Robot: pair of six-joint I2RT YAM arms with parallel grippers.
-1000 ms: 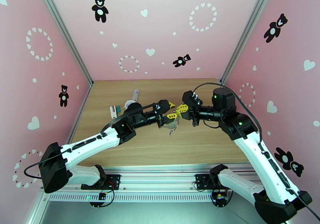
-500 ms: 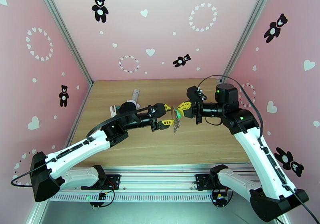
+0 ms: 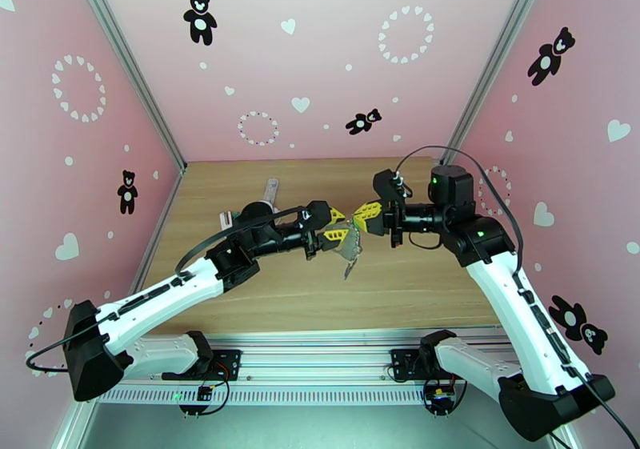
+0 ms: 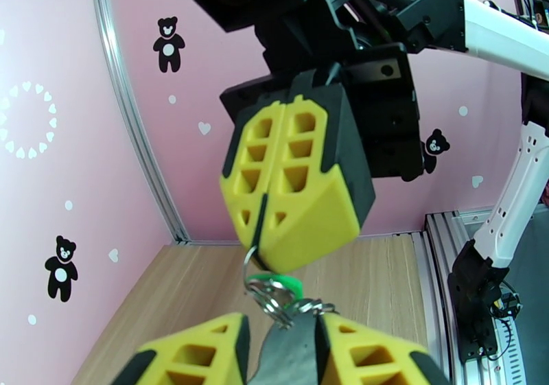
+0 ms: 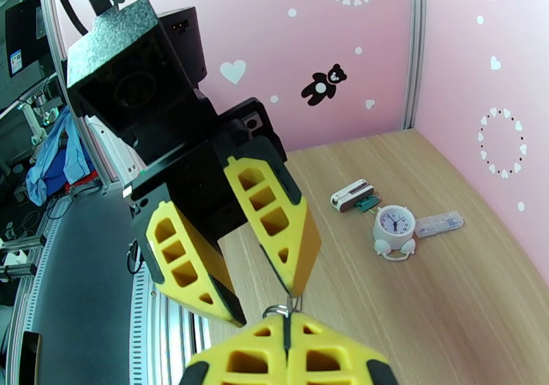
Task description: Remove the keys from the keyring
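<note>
My right gripper (image 3: 362, 217) (image 4: 264, 250) is shut on a thin silvery ring of the keyring (image 4: 254, 259), holding it above the table. Below that ring hangs a bunch of small rings with the green key head (image 4: 285, 285); in the top view the bunch (image 3: 350, 254) dangles between the two grippers. My left gripper (image 3: 342, 230) (image 5: 264, 305) comes in from the left, its yellow fingers (image 4: 199, 355) close on either side of a flat grey piece (image 4: 291, 352) of the bunch. Whether they pinch it is unclear.
At the back left of the wooden table (image 3: 400, 282) stand a small white clock (image 5: 393, 227), a white-and-green block (image 5: 353, 195) and a clear stick (image 5: 439, 224). Pink walls close three sides. An aluminium rail (image 3: 320, 338) runs along the near edge.
My left gripper drew back to the left, then returned to the hanging bunch with its jaws narrower. My right gripper lifted slightly and stays shut on the ring.
</note>
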